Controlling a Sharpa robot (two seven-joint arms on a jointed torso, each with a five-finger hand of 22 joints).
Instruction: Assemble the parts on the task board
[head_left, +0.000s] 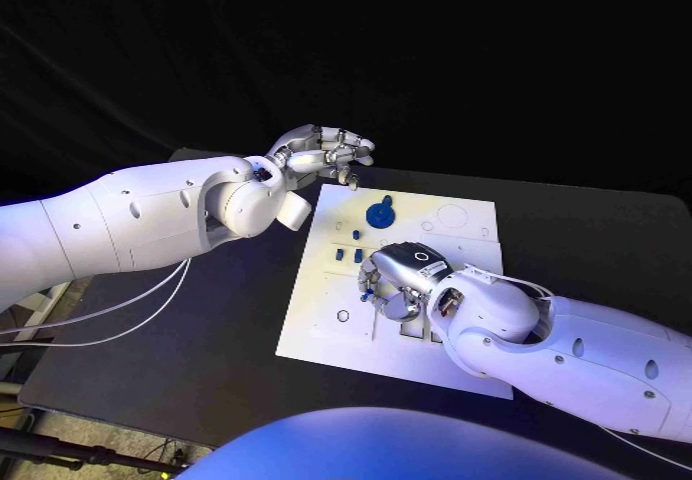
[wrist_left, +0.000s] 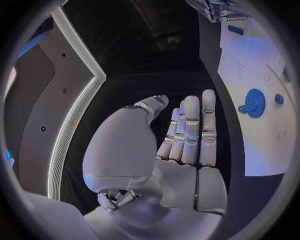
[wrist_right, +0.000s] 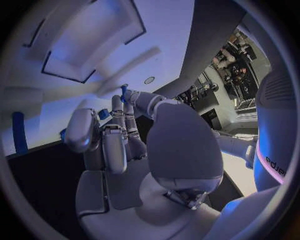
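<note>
- Presently, I find the right hand (head_left: 400, 280) low over the middle of the task board (head_left: 325, 330), palm turned down, its fingers reaching toward the board's left half.
- In the right wrist view its fingers (wrist_right: 115, 135) are curled in together, and small blue pieces (wrist_right: 104, 114) show between and just past the fingertips. One is pinched between the thumb and fingertips.
- Two short blue parts (head_left: 349, 254) lie on the board just beyond that hand, on its far-left side, side by side with their long axes running along the board's length, toward and away from the robot. They are close to the fingertips but apart from them.
- A blue gear (head_left: 379, 213) sits farther off, past those two, toward the board's far edge.
- The left hand (head_left: 320, 153) is raised off the board's far-left corner. The left wrist view shows its fingers (wrist_left: 190, 130) straight and close together, holding nothing.
- Judgement: the right hand is the nearer to the two short parts. The coming move turns on the small blue part between its thumb and fingertips, so a small advance should serve.
- Risk: a curled finger may knock a part out of line.
</note>
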